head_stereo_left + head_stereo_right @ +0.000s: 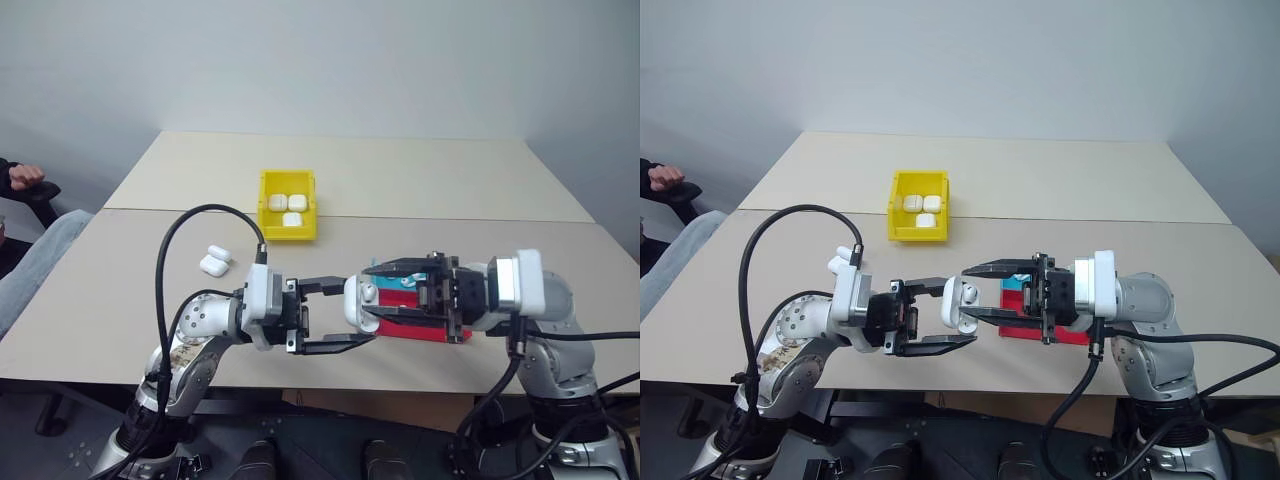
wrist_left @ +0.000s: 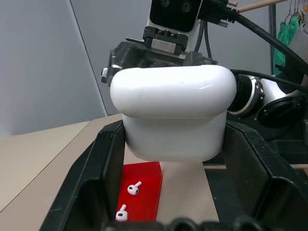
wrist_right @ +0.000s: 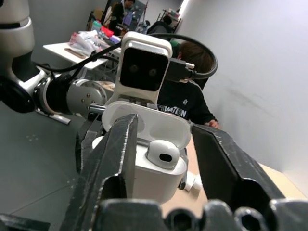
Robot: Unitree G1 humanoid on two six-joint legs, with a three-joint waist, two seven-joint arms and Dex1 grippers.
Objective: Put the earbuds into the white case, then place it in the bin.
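So the left tool (image 1: 940, 313) is clamping an open white case (image 1: 958, 303) out in front of the robot, above the near edge of the worktop (image 1: 400, 180), with the lid flipped up. One earbud (image 3: 162, 153) is sitting in the case, its rounded head poking out of the top. The right tool (image 1: 975, 292) is coming in from the right, pointing left, its two black fingers spread on either side of the earbud and gripping nothing. Can't tell whether they're touching the case.

Under the right tool, a red tray (image 2: 143, 190) is lying on the worktop with two more earbuds (image 2: 134, 188) in it, with a bit of blue tray (image 1: 408, 281) showing beside it.

Further back, about mid-worktop, the yellow bin (image 1: 288, 205) is holding three closed cases (image 1: 285, 203). Two more cases (image 1: 214, 260) are lying loose on the worktop, to the left of the bin and nearer.

A person's arm (image 1: 22, 178) is showing at the far left edge, off the worktop.
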